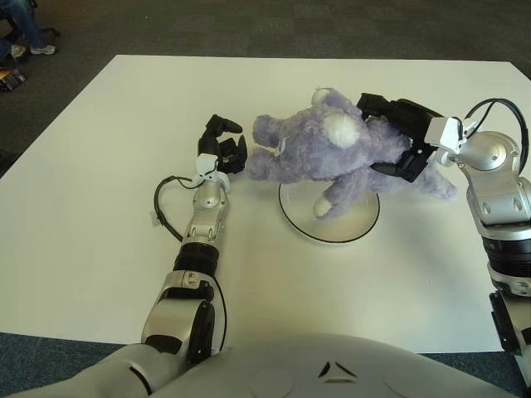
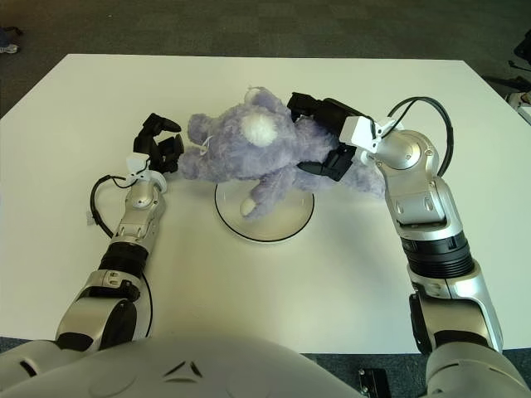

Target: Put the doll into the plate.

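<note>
While my right hand (image 1: 402, 141) is gripping the purple doll (image 1: 340, 149) with its dark fingers wrapped around the body, I am holding the toy lengthwise above the white plate (image 1: 332, 232). The doll is lying roughly sideways in my grasp, its head with the white muzzle turned up toward my camera, one end stretching toward my left and the other end poking out past my right hand on the right side. One leg with a pale foot is dangling down over the plate's middle; I cannot tell whether the foot is touching the dish. The plate itself is sitting flat on the white tabletop (image 1: 99, 207), round, with a thin dark line along its rim, and most of its far half is being hidden by the doll's body.

My left hand (image 1: 222, 149) is showing just beside the doll's left end, to the left of the plate, with its fingers loosely spread and holding nothing. Its fingertips are pointing toward the plush and are very near it, though I cannot tell whether they are touching. A black cable (image 1: 166, 207) is looping out beside my left forearm, over the tabletop.
</note>
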